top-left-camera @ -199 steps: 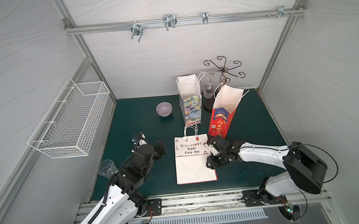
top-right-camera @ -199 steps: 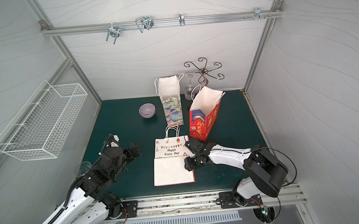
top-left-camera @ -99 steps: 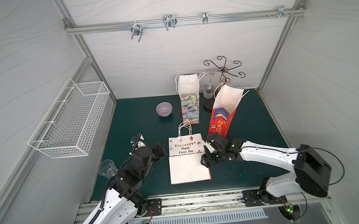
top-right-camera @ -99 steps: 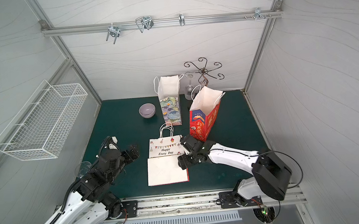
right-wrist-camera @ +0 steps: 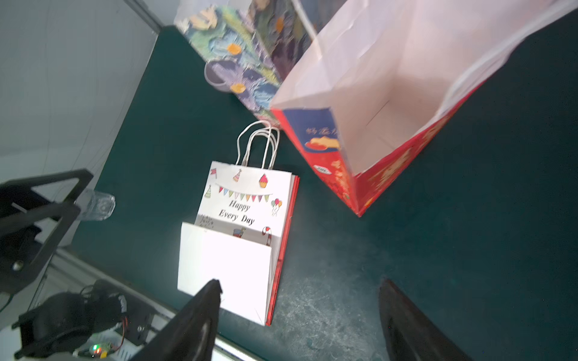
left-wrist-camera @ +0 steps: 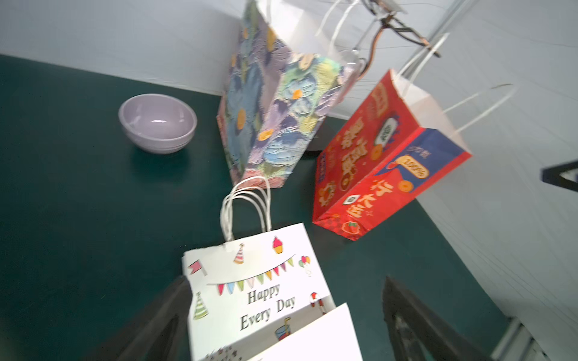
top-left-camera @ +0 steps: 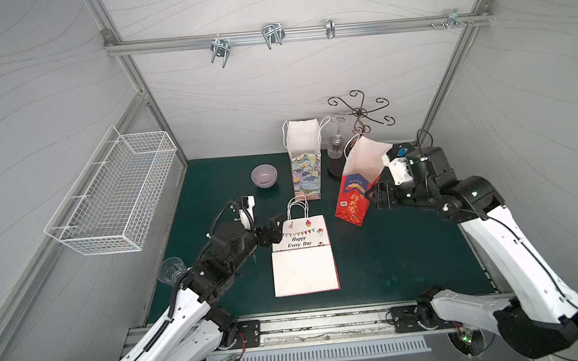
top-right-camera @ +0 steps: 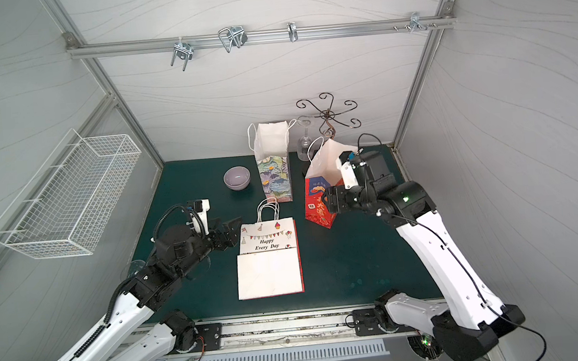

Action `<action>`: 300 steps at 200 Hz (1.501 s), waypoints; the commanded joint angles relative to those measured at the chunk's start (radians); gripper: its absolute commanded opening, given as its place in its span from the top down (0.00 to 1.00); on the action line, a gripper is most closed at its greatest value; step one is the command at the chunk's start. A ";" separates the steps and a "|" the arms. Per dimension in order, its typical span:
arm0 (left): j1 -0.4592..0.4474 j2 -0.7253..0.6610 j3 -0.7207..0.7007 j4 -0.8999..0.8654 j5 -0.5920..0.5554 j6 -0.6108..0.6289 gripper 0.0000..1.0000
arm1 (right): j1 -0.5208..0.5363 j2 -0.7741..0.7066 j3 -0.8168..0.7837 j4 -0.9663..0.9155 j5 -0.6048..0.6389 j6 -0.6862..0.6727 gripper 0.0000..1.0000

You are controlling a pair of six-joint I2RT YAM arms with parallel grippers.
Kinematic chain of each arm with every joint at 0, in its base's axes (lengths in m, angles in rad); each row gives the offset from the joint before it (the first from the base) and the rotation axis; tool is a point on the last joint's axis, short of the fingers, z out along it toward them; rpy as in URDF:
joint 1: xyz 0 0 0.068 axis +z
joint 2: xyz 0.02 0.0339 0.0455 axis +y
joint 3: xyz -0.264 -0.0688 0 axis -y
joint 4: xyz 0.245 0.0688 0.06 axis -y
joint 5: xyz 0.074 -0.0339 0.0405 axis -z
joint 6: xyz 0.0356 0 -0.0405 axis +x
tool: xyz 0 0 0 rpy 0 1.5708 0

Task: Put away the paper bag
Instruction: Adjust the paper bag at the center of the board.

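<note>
So the whole thing sits on a dark green mat-covered tabletop (top-left-camera: 392,258), boxed in by pale walls. Flat on it near the middle lies a folded white paper gift bag printed "Happy Every Day" (top-left-camera: 302,254), twine handles pointing toward the back wall, with a red edge peeking out along one side. Behind it stands an upright floral-print paper bag (top-left-camera: 306,176), and just beside that a red and blue paper bag (top-left-camera: 354,197), tilted, mouth open. A small lavender ceramic bowl (top-left-camera: 264,175) sits on the mat near the back. There's a clear drinking glass (top-left-camera: 172,270) at the left edge, and a black wire stand (top-left-camera: 360,112) in the back corner.
</note>
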State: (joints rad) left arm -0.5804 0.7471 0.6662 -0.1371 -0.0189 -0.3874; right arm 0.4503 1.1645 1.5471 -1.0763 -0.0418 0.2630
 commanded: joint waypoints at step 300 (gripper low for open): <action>-0.134 0.328 0.226 0.098 -0.179 -0.099 0.05 | -0.047 0.508 0.306 -0.062 -0.106 -0.698 0.37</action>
State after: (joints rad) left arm -0.7208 1.0882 0.8875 -0.0563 -0.1768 -0.4789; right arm 0.3962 1.6543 1.8233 -1.0943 -0.1307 -0.4202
